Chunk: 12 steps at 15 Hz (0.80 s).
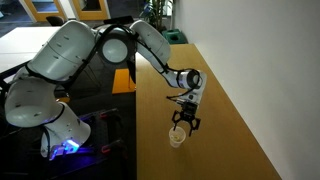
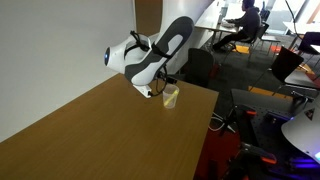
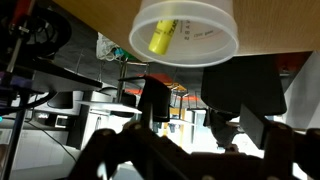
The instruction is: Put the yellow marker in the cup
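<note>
Firstly, ext. view: gripper just above cup, near edge of wooden table. Ext. view: cup in full view beside white arm; seated person behind. Wrist view: yellow marker inside cup; fingers spread, gripping nothing.

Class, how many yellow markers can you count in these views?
1. The marker is inside the cup, visible in the wrist view. None shows elsewhere, though the arm may hide some.

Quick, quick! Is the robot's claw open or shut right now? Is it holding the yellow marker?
Gripper: open, holding nothing. The yellow marker is inside the cup.
</note>
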### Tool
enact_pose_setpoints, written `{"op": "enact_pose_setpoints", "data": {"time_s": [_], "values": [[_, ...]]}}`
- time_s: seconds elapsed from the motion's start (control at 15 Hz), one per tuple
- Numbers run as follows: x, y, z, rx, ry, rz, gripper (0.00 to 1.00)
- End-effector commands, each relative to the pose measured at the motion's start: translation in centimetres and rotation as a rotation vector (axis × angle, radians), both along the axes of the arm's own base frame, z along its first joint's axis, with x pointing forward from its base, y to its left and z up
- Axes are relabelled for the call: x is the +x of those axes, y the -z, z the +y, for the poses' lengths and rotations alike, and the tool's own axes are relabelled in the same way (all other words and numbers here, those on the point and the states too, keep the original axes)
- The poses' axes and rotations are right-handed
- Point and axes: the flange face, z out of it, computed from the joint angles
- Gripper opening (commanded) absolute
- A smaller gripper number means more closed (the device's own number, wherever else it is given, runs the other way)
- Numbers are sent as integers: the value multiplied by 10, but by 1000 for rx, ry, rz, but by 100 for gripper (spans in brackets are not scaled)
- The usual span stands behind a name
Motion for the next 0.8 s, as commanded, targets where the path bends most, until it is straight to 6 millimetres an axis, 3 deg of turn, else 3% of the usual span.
{"op": "enact_pose_setpoints", "data": {"time_s": [0.0, 0.6, 0.73], "values": [[-20, -45, 9, -42, 37, -55, 100], [-59, -125, 30, -114, 71, -222, 100], [-56, -142, 26, -110, 81, -241, 100]]}}
